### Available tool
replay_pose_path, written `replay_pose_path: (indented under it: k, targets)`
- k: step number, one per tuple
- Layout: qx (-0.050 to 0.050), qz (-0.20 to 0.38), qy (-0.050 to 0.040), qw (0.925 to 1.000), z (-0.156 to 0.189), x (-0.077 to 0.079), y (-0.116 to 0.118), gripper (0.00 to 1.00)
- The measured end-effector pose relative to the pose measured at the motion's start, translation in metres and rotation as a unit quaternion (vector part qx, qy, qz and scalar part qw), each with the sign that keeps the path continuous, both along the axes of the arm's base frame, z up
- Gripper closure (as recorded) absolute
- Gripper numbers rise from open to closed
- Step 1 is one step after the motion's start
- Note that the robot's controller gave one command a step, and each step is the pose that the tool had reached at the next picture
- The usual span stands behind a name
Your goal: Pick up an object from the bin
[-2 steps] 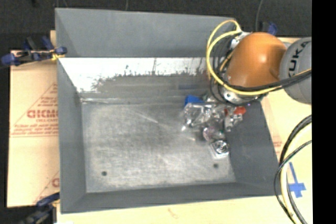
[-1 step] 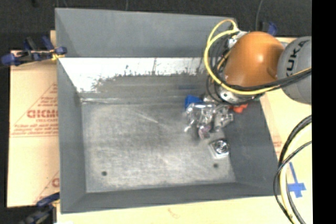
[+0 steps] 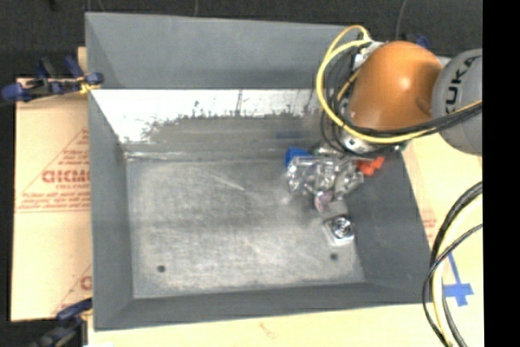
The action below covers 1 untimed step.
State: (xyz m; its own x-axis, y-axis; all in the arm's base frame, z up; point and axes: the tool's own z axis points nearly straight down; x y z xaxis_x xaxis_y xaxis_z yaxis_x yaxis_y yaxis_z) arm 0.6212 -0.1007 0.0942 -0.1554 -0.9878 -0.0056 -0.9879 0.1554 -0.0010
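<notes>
My gripper (image 3: 319, 177), a silvery metal assembly, hangs low over the right part of the bin floor, close to the back wall. A small blue thing (image 3: 294, 156) lies right against its upper left side. Just right of the gripper, by the bin's right wall, a small red-orange thing (image 3: 373, 165) peeks out. A tiny purple bit (image 3: 323, 197) shows at the gripper's lower end; whether it is held is unclear. A small shiny silver-and-white object (image 3: 340, 230) lies on the floor a short way below the gripper, apart from it.
The arm with its orange cover and yellow cables comes in over the bin's right back corner. The bin's sloped walls stand close to the gripper at the back and right.
</notes>
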Motion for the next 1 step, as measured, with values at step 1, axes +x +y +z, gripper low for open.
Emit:
replay_pose_path:
  k: [1]
  targets:
    - [-0.003,-0.001,-0.0043,1.0,0.0771,0.0026,-0.0007,1.0]
